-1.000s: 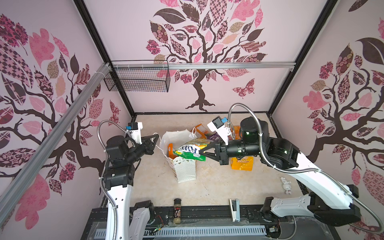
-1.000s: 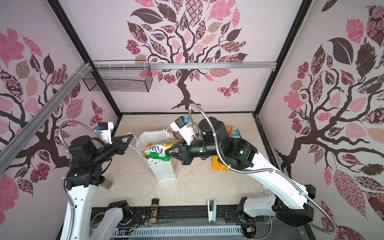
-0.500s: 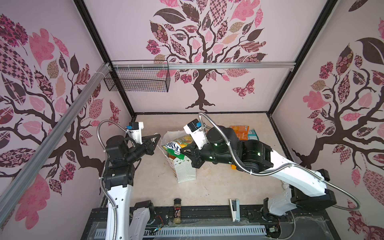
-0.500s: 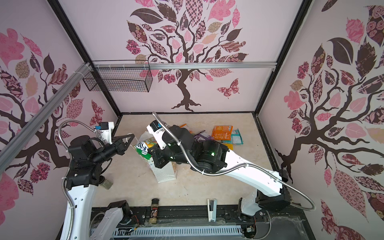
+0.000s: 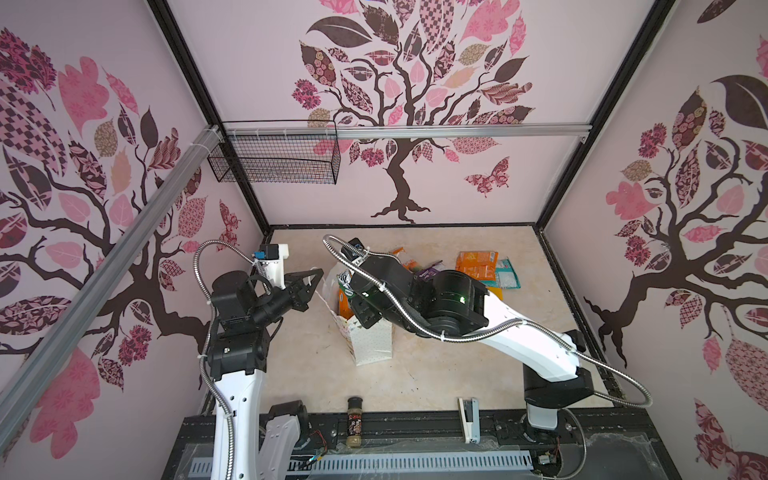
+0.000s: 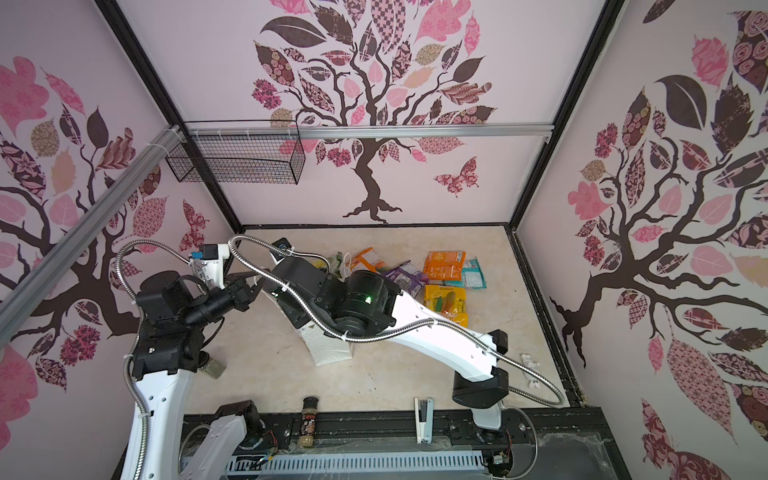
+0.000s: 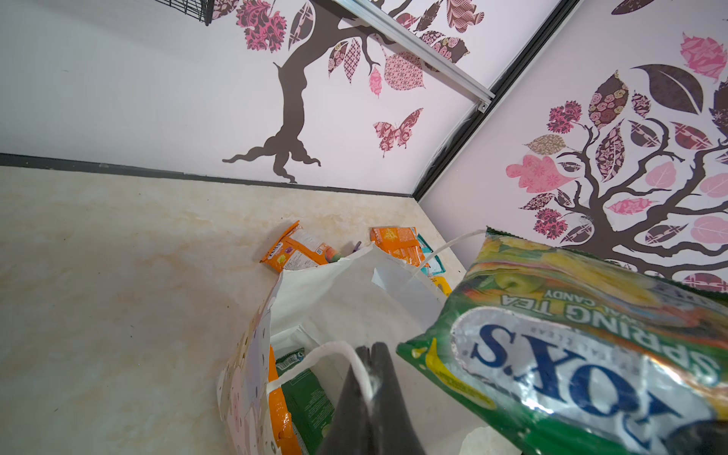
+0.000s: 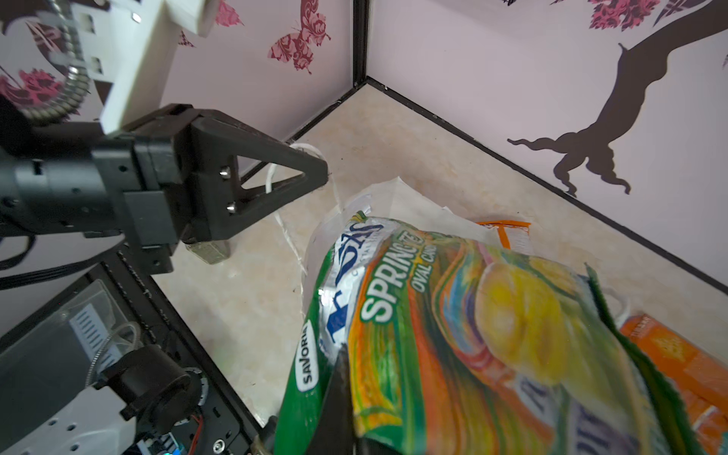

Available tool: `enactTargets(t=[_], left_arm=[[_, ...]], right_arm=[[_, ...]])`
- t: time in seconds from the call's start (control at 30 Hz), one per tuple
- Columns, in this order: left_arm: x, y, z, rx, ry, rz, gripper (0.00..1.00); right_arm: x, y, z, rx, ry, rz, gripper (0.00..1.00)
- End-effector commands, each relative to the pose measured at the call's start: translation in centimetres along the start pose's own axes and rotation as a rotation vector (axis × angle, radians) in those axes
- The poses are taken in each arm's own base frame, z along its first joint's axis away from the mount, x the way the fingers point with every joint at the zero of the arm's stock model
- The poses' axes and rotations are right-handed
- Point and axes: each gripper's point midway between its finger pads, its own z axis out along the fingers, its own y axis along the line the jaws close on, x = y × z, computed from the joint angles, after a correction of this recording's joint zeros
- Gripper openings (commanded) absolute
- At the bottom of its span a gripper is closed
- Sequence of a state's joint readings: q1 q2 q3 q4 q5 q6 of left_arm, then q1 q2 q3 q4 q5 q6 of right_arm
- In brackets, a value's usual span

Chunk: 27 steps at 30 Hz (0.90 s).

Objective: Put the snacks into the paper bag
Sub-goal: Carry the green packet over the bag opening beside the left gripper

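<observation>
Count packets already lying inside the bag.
2 visible: an orange packet against the bag wall, a green packet beside it. More may be hidden beneath. The held packet isn't counted.

Top views: right arm (image 5: 440, 303) is covering the paper bag (image 5: 370, 345) mouth and upper half. It's also hiding the right gripper (image 8: 340, 374). In that gripper's wrist view only one dark finger is showing, the rest is sitting under the green packet (image 7: 571, 354). That packet is running off the frame edge in both wrist views, with its print blurring in the right one. Purple packet (image 6: 400, 277) and yellow packet (image 6: 446, 302) are peeking out only partly behind the arm. Left gripper (image 7: 370, 354) is getting cropped at its base. Spice jar (image 5: 354, 419) label is coming out too small to read.
</observation>
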<state>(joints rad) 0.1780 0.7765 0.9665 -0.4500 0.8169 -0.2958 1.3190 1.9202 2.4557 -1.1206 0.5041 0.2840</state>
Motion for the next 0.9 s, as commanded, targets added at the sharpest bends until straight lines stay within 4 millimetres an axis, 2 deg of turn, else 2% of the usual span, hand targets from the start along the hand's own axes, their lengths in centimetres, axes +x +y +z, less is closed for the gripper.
enactTargets(t=[0.0, 0.17, 0.37, 0.6, 0.87], left_arm=[[-0.4, -0.4, -0.2, 0.017, -0.028, 0.038, 0.00], [-0.4, -0.4, -0.2, 0.020, -0.028, 0.036, 0.00], [-0.4, -0.4, -0.2, 0.017, -0.028, 0.038, 0.00], [-0.4, -0.3, -0.2, 0.014, -0.028, 0.039, 0.00], [-0.4, -0.3, -0.2, 0.012, -0.029, 0.040, 0.00]], right_arm=[[0.1, -1.2, 0.1, 0.076, 0.013, -0.096, 0.00], [0.2, -1.2, 1.0, 0.067, 0.027, -0.059, 0.00], [0.0, 0.7, 2.6, -0.004, 0.021, 0.010, 0.00], [1.3, 0.5, 4.9, 0.026, 0.069, -0.006, 0.00], [1.5, 0.7, 6.4, -0.013, 0.087, 0.058, 0.00]])
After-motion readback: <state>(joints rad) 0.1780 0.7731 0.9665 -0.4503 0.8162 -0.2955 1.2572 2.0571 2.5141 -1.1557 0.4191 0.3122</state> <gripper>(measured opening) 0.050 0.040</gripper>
